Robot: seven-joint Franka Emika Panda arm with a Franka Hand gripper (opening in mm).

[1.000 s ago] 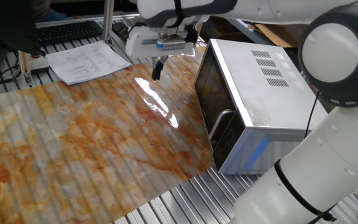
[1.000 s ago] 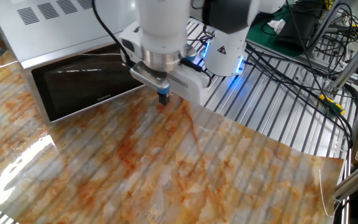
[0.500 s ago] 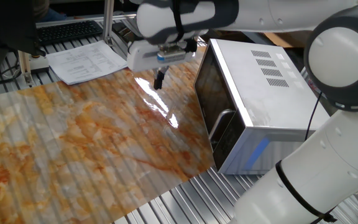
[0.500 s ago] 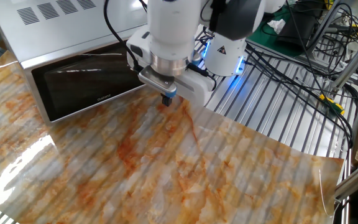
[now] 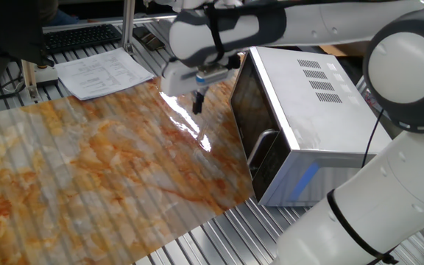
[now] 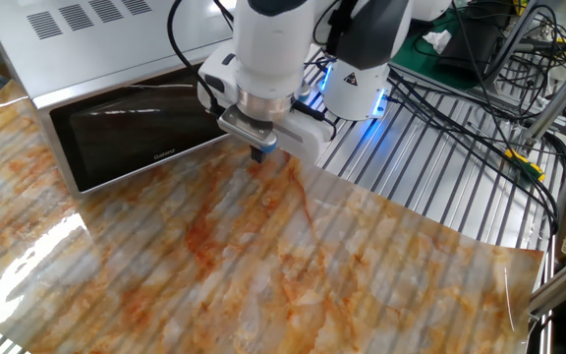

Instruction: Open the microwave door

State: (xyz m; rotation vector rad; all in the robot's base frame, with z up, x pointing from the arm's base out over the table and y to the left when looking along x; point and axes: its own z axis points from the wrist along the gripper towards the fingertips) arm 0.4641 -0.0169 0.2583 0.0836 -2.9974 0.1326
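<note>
Gripper point(image 5: 197, 103), fingers together and empty, hangs at 10 o'clock of the microwave door point(image 5: 250, 121); it should open, then hook the handle point(image 5: 263, 144) squarely.

Marble-patterned orange table cover point(image 5: 94, 169), printed papers point(image 5: 101, 73) beside black keyboard point(image 5: 79, 37), bundled cables point(image 6: 480, 69) over green mat point(image 6: 460, 49)

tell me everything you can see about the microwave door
The microwave door is a dark glass panel in a silver frame, fronting a silver-white microwave. It looks shut, flush with the body. A curved vertical metal handle stands near one edge. Nothing touches it; the gripper hovers in front, apart.
</note>
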